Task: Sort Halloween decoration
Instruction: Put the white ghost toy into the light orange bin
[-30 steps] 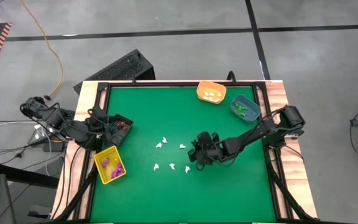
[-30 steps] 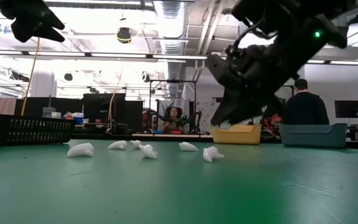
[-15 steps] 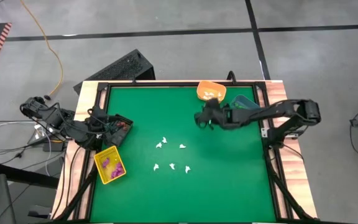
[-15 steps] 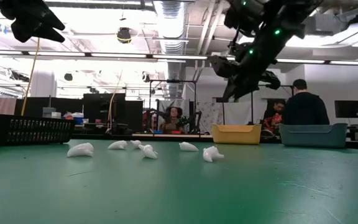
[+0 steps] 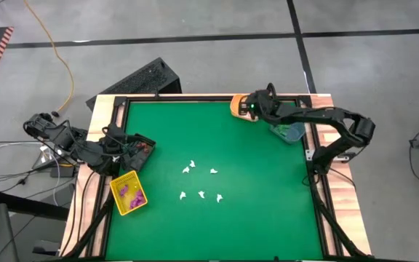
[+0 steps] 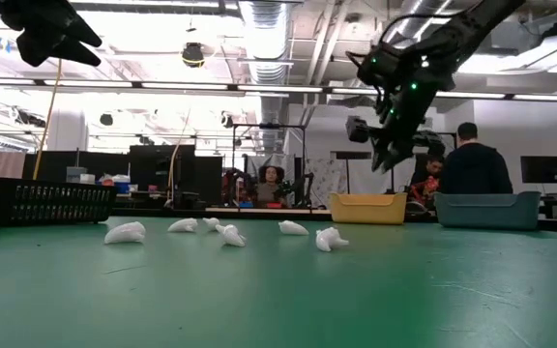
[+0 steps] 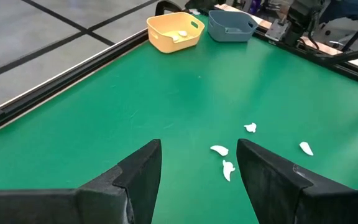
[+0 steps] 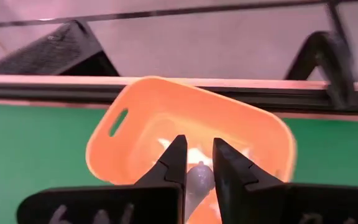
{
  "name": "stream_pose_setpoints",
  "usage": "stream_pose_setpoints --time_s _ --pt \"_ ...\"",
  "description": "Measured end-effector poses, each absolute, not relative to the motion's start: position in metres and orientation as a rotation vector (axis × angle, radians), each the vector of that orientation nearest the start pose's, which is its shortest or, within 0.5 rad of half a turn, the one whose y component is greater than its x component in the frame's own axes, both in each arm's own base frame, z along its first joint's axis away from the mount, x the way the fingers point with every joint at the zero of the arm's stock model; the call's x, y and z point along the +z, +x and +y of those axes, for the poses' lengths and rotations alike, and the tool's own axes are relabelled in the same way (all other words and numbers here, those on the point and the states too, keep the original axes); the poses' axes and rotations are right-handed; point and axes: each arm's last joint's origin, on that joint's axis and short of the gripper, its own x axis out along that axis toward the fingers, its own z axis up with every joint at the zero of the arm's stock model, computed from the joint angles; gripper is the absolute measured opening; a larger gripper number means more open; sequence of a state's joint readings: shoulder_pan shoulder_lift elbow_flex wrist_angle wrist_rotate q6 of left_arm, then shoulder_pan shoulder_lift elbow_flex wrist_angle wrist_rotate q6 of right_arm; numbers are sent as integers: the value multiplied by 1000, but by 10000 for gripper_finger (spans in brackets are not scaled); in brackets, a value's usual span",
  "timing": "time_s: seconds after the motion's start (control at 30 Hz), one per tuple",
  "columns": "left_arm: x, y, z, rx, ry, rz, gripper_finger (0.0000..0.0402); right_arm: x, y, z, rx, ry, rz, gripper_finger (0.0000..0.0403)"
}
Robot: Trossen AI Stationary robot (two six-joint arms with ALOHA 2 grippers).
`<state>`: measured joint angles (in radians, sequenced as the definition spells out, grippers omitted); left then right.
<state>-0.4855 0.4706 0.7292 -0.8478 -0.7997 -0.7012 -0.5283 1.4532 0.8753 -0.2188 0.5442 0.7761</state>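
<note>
table [image 5: 260,211]: green | bins: orange [image 5: 240,107], blue [image 5: 291,132], yellow [image 5: 119,199], black [image 5: 142,154] | trinkets [image 5: 201,194]: white

right hand [image 8: 197,177] moved over orange bin [image 8: 142,127]

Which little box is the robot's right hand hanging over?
The orange bin at the table's far edge; the right gripper hangs above it, not the blue bin beside it.

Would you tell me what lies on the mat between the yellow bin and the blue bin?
In the high view, six white trinkets lie scattered mid-mat between the yellow bin and the blue bin; otherwise that stretch is bare green mat.
</note>
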Motion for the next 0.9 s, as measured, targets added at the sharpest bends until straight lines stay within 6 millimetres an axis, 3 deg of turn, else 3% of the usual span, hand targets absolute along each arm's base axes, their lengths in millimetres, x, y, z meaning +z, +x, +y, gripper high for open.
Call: stream_pose_setpoints --time_s 0.2,0.5,0.7,0.9 --pt "295 80 -18 460 -334 332 199 208 243 -178 -1213 715 412 78" --pt "295 80 -18 471 -331 327 199 204 245 -181 -1216 704 420 147" --pt "295 80 -18 473 -337 326 199 216 265 -171 -876 624 398 188" --pt "295 79 -18 474 -333 330 199 226 296 -126 -474 447 408 188"
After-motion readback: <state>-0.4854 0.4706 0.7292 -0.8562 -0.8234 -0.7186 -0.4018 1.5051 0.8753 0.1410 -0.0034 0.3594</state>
